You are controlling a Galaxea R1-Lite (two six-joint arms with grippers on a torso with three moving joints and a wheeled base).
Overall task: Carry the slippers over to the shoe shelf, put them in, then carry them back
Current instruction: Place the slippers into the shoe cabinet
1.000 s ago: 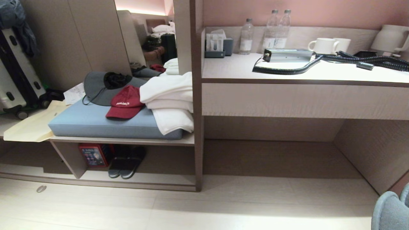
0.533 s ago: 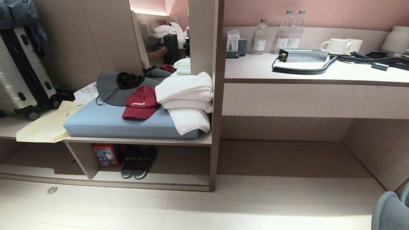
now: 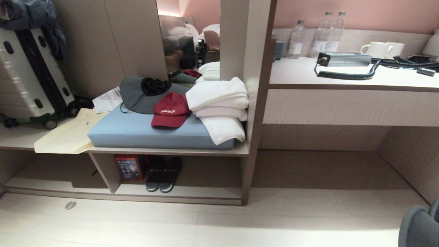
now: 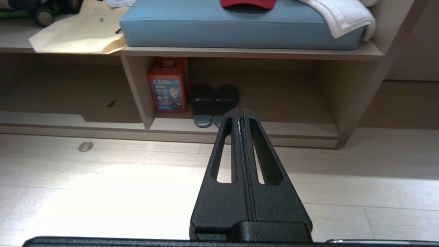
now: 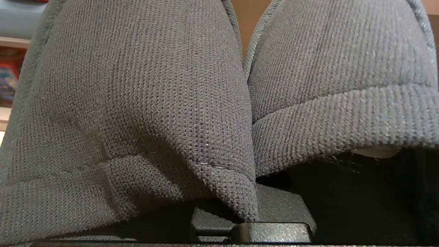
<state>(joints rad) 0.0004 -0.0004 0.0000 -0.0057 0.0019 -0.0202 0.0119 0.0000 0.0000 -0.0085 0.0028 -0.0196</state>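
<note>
The left hand [image 4: 239,111] is fully closed, finger against finger, and holds nothing; in its own view it points at the cubby from above the floor [image 4: 137,192]. The right hand [image 5: 253,224] is closed too. Its fingers are hidden behind a grey knit pair [image 5: 137,103] that fills its view, so I judge it is pinching that pair, but the grip itself does not show. The same grey fabric shows at the lower right corner of the head view.

Another, black pair of slippers [image 3: 163,175] lies side by side, touching, in the shelf [image 3: 178,197], at the lower left centre of the head view, just beside a red box [image 3: 129,167] and under the board with the blue cushion [image 3: 137,132].

What may go wrong:
- The right wrist camera is covered by fabric, so a reach with that hand is almost blind and can hit the divider or the upper board.
- The cubby is low, so a hand going in can catch the board's edge.
- The red box is very near, and a sideways approach can push it over.
- If the pinch on the knit pair is thin, it can slip out while driving.
</note>
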